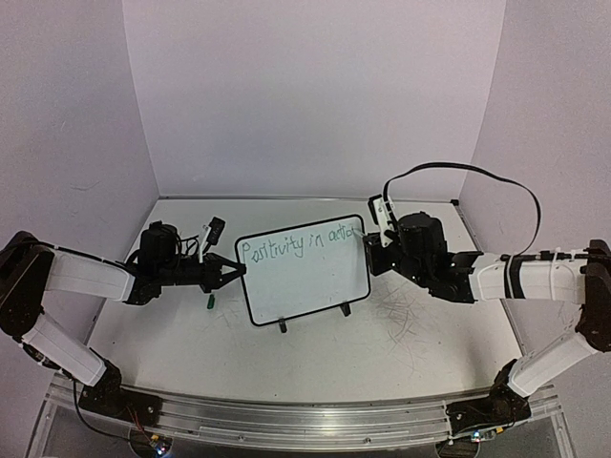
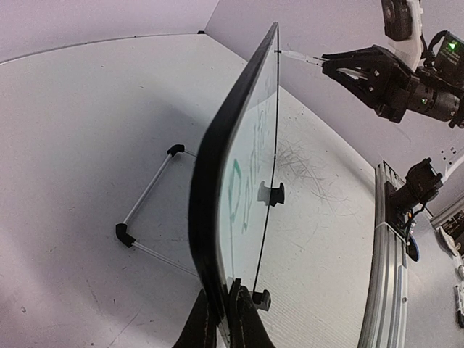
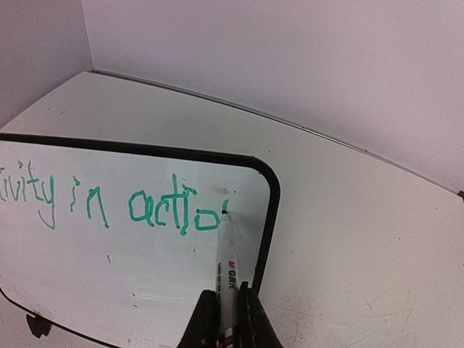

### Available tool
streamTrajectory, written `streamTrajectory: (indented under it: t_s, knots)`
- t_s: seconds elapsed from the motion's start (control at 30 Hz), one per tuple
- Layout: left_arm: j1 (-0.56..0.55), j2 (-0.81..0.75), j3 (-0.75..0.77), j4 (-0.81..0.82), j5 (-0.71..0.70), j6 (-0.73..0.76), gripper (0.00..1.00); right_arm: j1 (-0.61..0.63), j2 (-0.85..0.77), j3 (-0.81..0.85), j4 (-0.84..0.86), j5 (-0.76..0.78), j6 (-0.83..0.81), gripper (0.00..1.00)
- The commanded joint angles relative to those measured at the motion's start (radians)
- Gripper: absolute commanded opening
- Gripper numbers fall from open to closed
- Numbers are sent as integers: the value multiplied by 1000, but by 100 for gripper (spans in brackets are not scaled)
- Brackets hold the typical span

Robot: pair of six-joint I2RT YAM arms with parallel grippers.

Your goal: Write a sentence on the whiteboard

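Note:
The whiteboard (image 1: 304, 272) stands upright mid-table on two black feet and a wire stand (image 2: 148, 190). The green sentence (image 1: 296, 244) on it reads "Positivity in actio" with a short stroke started after the "o" (image 3: 174, 209). My left gripper (image 1: 232, 272) is shut on the board's left edge, seen edge-on in the left wrist view (image 2: 223, 319). My right gripper (image 1: 375, 239) is shut on a white marker (image 3: 227, 272), whose tip touches the board near its upper right corner (image 3: 225, 212).
A green marker cap (image 1: 210, 301) lies on the table below my left gripper. Faint grey scribble marks (image 1: 401, 310) cover the tabletop right of the board. Purple walls close in the back and sides. A metal rail (image 1: 286, 420) runs along the near edge.

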Motion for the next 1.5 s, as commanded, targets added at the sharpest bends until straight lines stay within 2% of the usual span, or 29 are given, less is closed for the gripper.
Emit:
streamTrajectory:
  t_s: [0.0,0.43,1.47]
  knots:
    - [1,-4,23,-16,-76,67,0,-1,-14,-11,-28,-5,17,0]
    - [2,-3,27,-17,-73,66,0,0,-32,-29,-37,-16,32,0]
    - [2,0,23,-19,-72,69,0,-1,6,43,16,74,16,0]
